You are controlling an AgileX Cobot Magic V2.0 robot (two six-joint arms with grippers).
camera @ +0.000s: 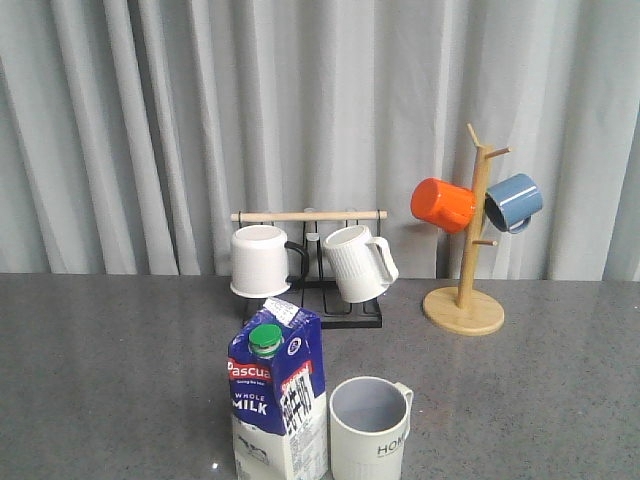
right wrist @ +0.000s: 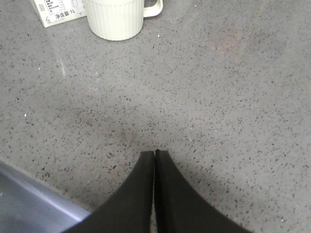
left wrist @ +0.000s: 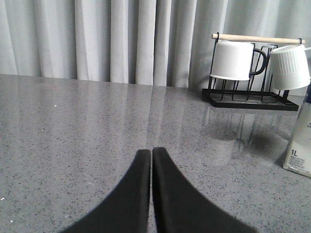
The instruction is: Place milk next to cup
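Note:
The milk carton (camera: pixel 276 400), dark blue above and white below with a green cap, stands upright at the front middle of the table, just left of the cream-grey ribbed cup (camera: pixel 368 430) with "HOME" lettering; I cannot tell whether they touch. In the left wrist view only the carton's white lower corner (left wrist: pixel 300 150) shows. In the right wrist view the cup (right wrist: pixel 115 18) and the carton's base (right wrist: pixel 56 12) stand side by side. My left gripper (left wrist: pixel 151 150) is shut and empty over bare table. My right gripper (right wrist: pixel 154 153) is shut and empty, apart from the cup.
A black wire rack (camera: pixel 312 268) with a wooden bar holds a plain white mug (camera: pixel 259 260) and a ribbed white mug (camera: pixel 357 262) behind the carton. A wooden mug tree (camera: pixel 466 250) at the back right carries an orange mug (camera: pixel 442 205) and a blue mug (camera: pixel 513 202). A grey curtain hangs behind.

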